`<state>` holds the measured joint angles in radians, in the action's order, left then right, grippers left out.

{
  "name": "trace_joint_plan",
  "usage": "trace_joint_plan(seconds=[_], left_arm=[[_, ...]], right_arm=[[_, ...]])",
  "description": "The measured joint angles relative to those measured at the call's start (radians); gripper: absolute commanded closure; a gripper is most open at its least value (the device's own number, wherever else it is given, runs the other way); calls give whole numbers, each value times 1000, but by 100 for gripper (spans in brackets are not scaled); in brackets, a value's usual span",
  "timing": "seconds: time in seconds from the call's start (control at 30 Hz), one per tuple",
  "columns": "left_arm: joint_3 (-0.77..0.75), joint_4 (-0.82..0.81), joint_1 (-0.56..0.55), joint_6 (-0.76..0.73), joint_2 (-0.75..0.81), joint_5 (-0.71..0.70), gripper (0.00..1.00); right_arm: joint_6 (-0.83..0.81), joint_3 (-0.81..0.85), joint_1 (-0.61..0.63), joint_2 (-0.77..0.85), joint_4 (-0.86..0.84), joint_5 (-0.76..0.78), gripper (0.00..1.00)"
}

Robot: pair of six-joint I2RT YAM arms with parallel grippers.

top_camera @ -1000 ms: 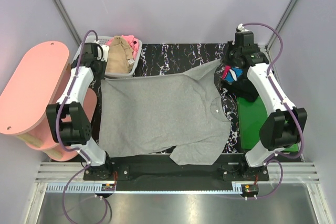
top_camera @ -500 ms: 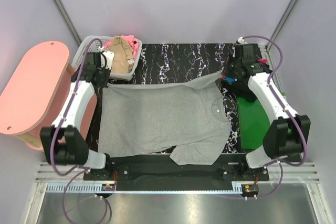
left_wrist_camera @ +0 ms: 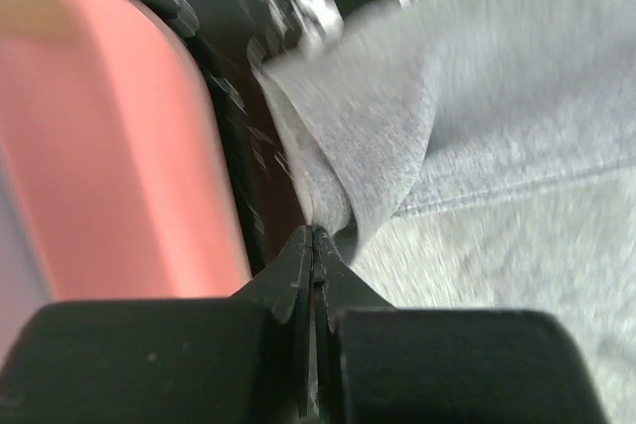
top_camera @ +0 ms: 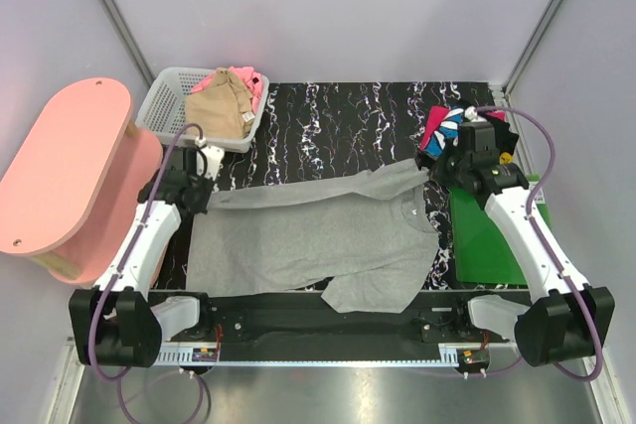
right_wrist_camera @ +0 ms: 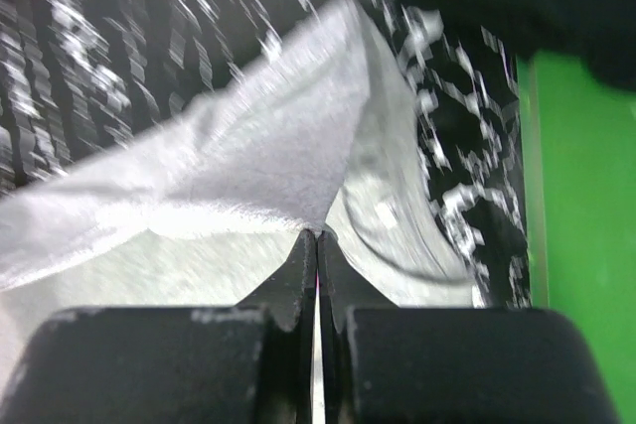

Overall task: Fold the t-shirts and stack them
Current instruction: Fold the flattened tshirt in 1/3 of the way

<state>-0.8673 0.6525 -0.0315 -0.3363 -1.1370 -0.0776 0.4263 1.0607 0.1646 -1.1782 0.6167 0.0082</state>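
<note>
Pale-walled cell; black marbled table [top_camera: 328,116] with both arms bolted at its near edge.

Grey tee [top_camera: 308,235]: mid-table, collar toward the right, one sleeve hanging over the near edge. Its far edge is raised and doubled toward the near side.

Pink stand [top_camera: 65,161] left of the table; green board [top_camera: 487,240] at the right.

Basket [top_camera: 169,101], far left corner, holding the tan tee [top_camera: 219,106] and pink tee [top_camera: 253,81]. Black tee [top_camera: 442,131] bunched at the far end of the board.

Left arm [top_camera: 149,235]: left jaws closed on the grey tee's far left corner, as the wrist view confirms. Right arm [top_camera: 527,225]: right jaws closed on the far right corner beside the collar.

Step in hand, by judgement: the first lengthwise fold of the grey tee. The next move calls for releasing both corners about where they are now, over mid-table.

Change over the last second: both arms have drawn back from full reach at the far corners. The tee, then held up by its far corners near the basket, now covers only the near half, and the black tee stands uncovered.
</note>
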Motion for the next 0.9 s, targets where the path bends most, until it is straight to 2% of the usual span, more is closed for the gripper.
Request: trace_joint_plan(seconds=[0.13, 0.17, 0.23, 0.27, 0.33, 0.37, 0.43, 0.5, 0.57, 0.6, 0.7, 0.8, 0.9], left_arm=[[103, 3, 0, 0, 13, 0, 100], [125, 3, 0, -1, 19, 3, 100], [156, 7, 0, -4, 32, 2, 83], [163, 10, 0, -8, 40, 2, 72], [164, 19, 0, -18, 52, 6, 72], [160, 27, 0, -23, 56, 6, 72], [134, 57, 0, -30, 57, 5, 52], [75, 97, 0, -33, 55, 5, 44], [-13, 128, 0, -37, 51, 14, 41], [-71, 146, 0, -34, 44, 22, 40], [-236, 171, -1, -23, 11, 63, 38], [-341, 170, -26, -9, -34, 103, 43], [-381, 170, -77, -2, -130, 124, 52]], right_arm=[[15, -90, 2, 6, 21, -3, 100], [19, -109, 2, 6, 31, -10, 97], [28, -139, 5, 6, 52, -21, 78], [32, -148, 7, 6, 63, -23, 77], [40, -153, 11, 6, 82, -28, 76], [42, -151, 13, 6, 86, -28, 70], [45, -132, 16, 6, 103, -28, 61], [47, -88, 19, 3, 124, -28, 60], [44, -28, 21, -13, 137, -27, 61], [44, 6, 24, -26, 137, -27, 66], [38, 86, 36, -75, 125, -26, 73], [31, 132, 44, -163, 97, -29, 73], [27, 174, 45, -314, 55, -36, 75]])
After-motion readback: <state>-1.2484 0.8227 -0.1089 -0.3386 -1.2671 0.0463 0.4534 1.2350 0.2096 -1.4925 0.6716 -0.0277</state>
